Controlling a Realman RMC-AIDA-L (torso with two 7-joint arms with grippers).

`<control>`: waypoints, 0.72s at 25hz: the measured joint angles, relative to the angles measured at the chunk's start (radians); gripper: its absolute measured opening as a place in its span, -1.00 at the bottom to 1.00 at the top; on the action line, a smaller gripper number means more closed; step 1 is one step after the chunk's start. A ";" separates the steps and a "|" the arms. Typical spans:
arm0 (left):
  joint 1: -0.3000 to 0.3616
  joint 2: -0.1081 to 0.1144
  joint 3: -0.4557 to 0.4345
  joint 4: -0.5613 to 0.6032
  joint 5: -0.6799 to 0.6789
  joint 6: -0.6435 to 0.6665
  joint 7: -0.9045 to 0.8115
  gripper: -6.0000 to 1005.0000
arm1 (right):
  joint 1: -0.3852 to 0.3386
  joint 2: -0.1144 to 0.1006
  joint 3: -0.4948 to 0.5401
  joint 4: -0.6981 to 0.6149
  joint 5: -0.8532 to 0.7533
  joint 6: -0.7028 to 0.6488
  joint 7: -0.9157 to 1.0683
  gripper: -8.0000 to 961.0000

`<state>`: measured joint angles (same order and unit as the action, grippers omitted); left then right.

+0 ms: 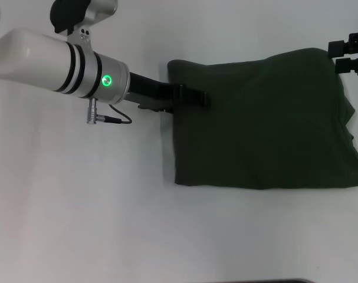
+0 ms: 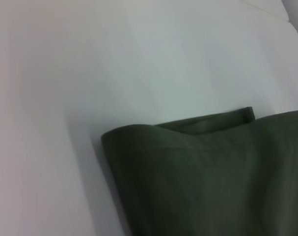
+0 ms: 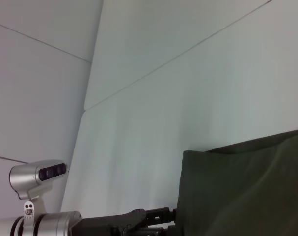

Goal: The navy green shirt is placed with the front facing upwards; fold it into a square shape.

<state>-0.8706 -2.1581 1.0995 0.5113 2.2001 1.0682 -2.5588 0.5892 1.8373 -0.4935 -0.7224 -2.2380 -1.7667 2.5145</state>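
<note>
The navy green shirt [image 1: 267,121] lies folded into a plain, roughly square dark bundle on the white table [image 1: 78,206], its lower right corner touching the head view's border and its print out of sight. The left gripper [image 1: 193,97] reaches in from the left to the bundle's upper left edge, its black fingers against the cloth, standing spread and not pinching it. The right gripper [image 1: 348,56] sits at the shirt's far right corner, mostly cropped, its fingers partly open.
</note>
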 joint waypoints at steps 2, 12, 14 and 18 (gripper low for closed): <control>-0.008 0.000 0.006 -0.006 0.000 0.001 -0.002 0.75 | -0.001 0.000 0.001 0.000 0.000 0.000 0.000 0.30; -0.022 0.009 0.015 -0.017 0.002 0.026 0.007 0.55 | -0.002 0.000 0.001 0.004 0.001 0.000 -0.006 0.30; -0.022 0.009 0.015 -0.017 0.003 0.027 0.007 0.41 | -0.002 0.000 0.001 0.004 0.001 0.001 -0.006 0.30; -0.022 0.009 0.014 -0.017 0.003 0.032 0.008 0.00 | -0.003 0.000 0.001 0.003 0.002 0.003 -0.005 0.30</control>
<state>-0.8928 -2.1488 1.1136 0.4947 2.2028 1.0999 -2.5513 0.5859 1.8374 -0.4924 -0.7194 -2.2364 -1.7640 2.5095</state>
